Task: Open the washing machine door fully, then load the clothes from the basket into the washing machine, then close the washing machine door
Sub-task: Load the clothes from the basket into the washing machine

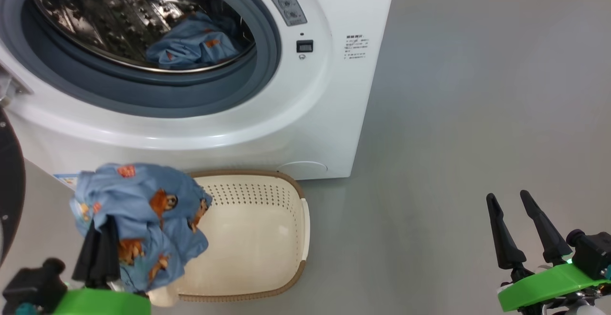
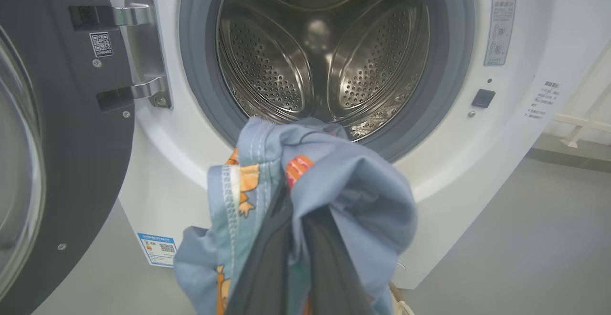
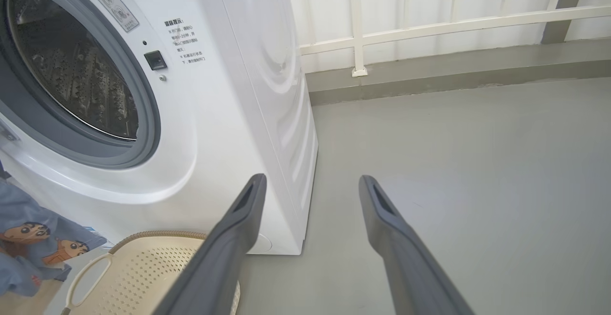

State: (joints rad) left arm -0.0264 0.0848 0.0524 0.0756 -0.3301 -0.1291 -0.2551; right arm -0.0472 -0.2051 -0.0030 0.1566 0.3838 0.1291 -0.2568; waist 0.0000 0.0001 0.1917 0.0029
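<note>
The washing machine (image 1: 305, 114) stands with its drum open, and one light blue garment (image 1: 191, 43) lies inside the drum. The washing machine door (image 2: 62, 162) is swung wide to the left, its black rim (image 1: 9, 186) at the head view's left edge. My left gripper (image 1: 102, 238) is shut on a bunched light blue garment with orange-brown cartoon prints (image 1: 138, 205), held above the left end of the cream basket (image 1: 267, 257). In the left wrist view that garment (image 2: 334, 181) hangs over the left gripper (image 2: 298, 219) in front of the drum opening (image 2: 324, 52). My right gripper (image 1: 508, 195) stands open over bare floor.
The basket's visible inside is bare. Grey floor (image 1: 477, 114) stretches to the right of the machine. A white railing and a low kerb (image 3: 429, 33) run behind it. The right gripper (image 3: 310, 181) points past the machine's front right corner (image 3: 286, 162).
</note>
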